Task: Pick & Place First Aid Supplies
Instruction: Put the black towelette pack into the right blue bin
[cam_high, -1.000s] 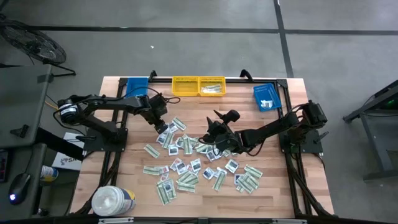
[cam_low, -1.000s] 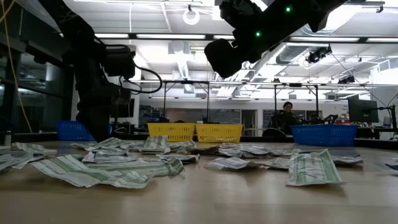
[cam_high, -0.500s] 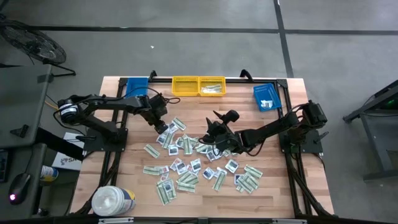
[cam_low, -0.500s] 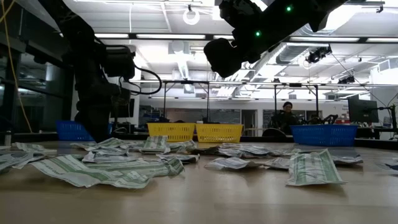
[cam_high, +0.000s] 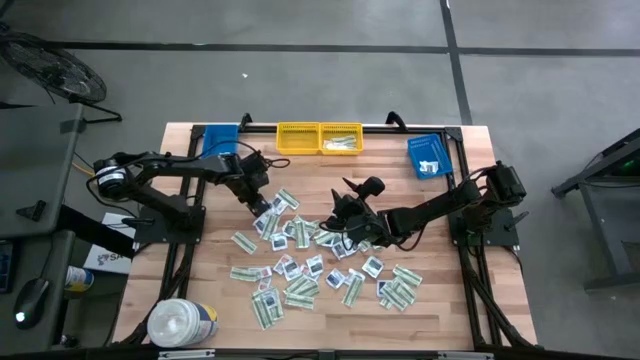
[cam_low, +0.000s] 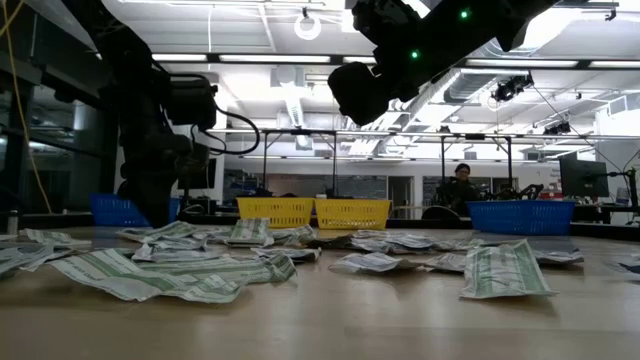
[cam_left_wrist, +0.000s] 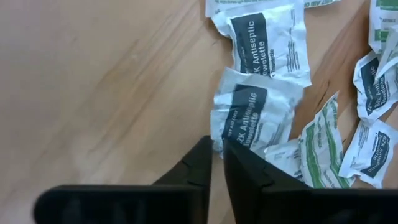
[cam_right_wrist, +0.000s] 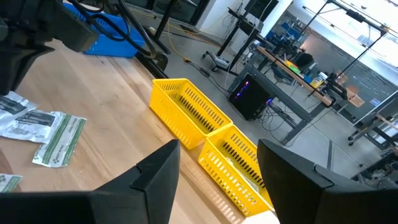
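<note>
the first aid supplies (cam_high: 320, 262) lie scattered over the middle of the surface (cam_high: 200, 280). the left hand (cam_left_wrist: 217, 163) is pinched nearly shut on the edge of one antiseptic packet (cam_left_wrist: 255, 115); so thin a grip may slip or drag neighbours. the right hand (cam_right_wrist: 217, 163) hangs open and empty. nothing visibly differs from the earlier frames.

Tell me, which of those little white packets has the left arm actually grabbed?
The white antiseptic packet with the dark label, at the pile's upper-left edge. The left tool is pinched shut on its corner; the similar packet just beyond it lies untouched.
</note>
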